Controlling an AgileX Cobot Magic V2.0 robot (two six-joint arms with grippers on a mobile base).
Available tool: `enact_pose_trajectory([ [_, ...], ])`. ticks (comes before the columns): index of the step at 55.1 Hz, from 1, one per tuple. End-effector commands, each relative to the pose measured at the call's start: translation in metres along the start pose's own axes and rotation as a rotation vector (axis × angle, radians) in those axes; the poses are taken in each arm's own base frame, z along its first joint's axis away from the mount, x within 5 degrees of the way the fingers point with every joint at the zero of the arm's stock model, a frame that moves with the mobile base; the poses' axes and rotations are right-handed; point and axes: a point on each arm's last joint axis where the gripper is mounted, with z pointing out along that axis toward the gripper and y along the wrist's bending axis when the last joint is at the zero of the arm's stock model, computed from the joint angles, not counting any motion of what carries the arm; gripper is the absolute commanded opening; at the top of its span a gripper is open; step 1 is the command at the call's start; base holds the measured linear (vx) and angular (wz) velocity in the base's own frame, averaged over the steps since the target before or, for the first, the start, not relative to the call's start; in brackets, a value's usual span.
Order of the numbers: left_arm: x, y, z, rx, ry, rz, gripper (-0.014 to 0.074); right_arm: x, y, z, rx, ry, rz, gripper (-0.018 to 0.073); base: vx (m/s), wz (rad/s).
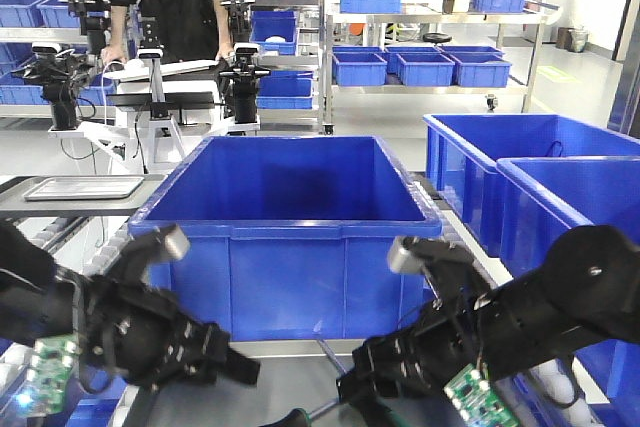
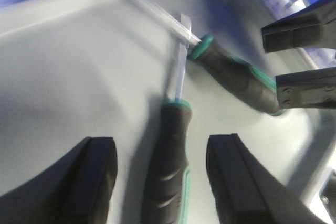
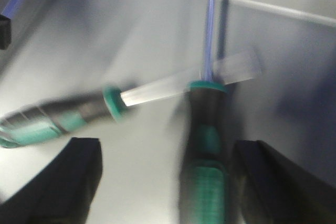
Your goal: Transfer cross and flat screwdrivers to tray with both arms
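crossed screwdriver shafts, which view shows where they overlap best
Left wrist view: the screwdriver shafts cross in fairly sharp focus, both handles visible. The right wrist view shows the same crossing but motion-blurred. The front view shows only parts of the shafts and handles between the arms.

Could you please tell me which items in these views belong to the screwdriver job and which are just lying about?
Job items:
- two screwdrivers, shafts crossed: one, other
- left pincer, open
- right pincer, open
- grey tray under them

Lying about:
- big blue crate
- blue crates at right
- small tray on the left shelf
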Motion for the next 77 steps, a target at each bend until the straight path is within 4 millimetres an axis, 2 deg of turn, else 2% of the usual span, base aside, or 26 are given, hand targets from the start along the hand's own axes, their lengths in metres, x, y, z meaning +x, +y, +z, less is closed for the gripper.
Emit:
enact_pose_trajectory([
  [1,-0.016,-0.032,-0.044,0.008,-0.223,0.082,0.0503,-0.02,0.018,-0.044,-0.015,-0.236,-0.028,0.0586,0.0,0.0],
  [8,-0.018,-0.051,-0.08,-0.05,-0.379,0.187,0.0503,-0.026,0.027,-0.074,0.0,-0.409,-0.051,0.0586,0.0,0.0],
  [19,-0.013,-0.072,-0.113,-0.055,-0.49,0.236,0.0503,-0.023,0.038,-0.101,-0.014,-0.491,-0.073,0.0586,0.0,0.0],
  [26,-0.01,-0.077,-0.121,-0.052,-0.511,0.25,0.0503,-0.022,0.039,-0.104,-0.016,-0.497,-0.075,0.0586,0.0,0.0],
  [35,-0.01,-0.077,-0.12,-0.054,-0.51,0.251,0.0502,-0.022,0.039,-0.104,-0.016,-0.497,-0.075,0.0586,0.0,0.0],
  [43,-0.008,-0.075,-0.129,-0.143,-0.561,0.291,0.0473,-0.022,0.039,-0.104,-0.016,-0.497,-0.075,0.0586,0.0,0.0],
  [51,0.028,-0.06,-0.143,-0.311,-0.679,0.227,0.0403,-0.022,0.039,-0.103,-0.015,-0.496,-0.075,0.0586,0.0,0.0],
  [58,0.081,-0.042,-0.149,-0.466,-0.807,0.245,0.0314,-0.023,0.039,-0.104,-0.015,-0.498,-0.074,0.0586,0.0,0.0],
  [64,0.129,-0.034,-0.152,-0.535,-0.91,0.334,0.0178,-0.022,0.039,-0.103,-0.015,-0.497,-0.074,0.0586,0.0,0.0],
  [71,0.181,-0.015,-0.143,-0.572,-1.0,0.284,0.0001,-0.022,0.039,-0.103,-0.016,-0.495,-0.074,0.0586,0.0,0.0],
  [77,0.222,0.0,-0.135,-0.651,-1.045,0.266,-0.0008,-0.022,0.039,-0.103,-0.016,-0.495,-0.074,0.0586,0.0,0.0],
])
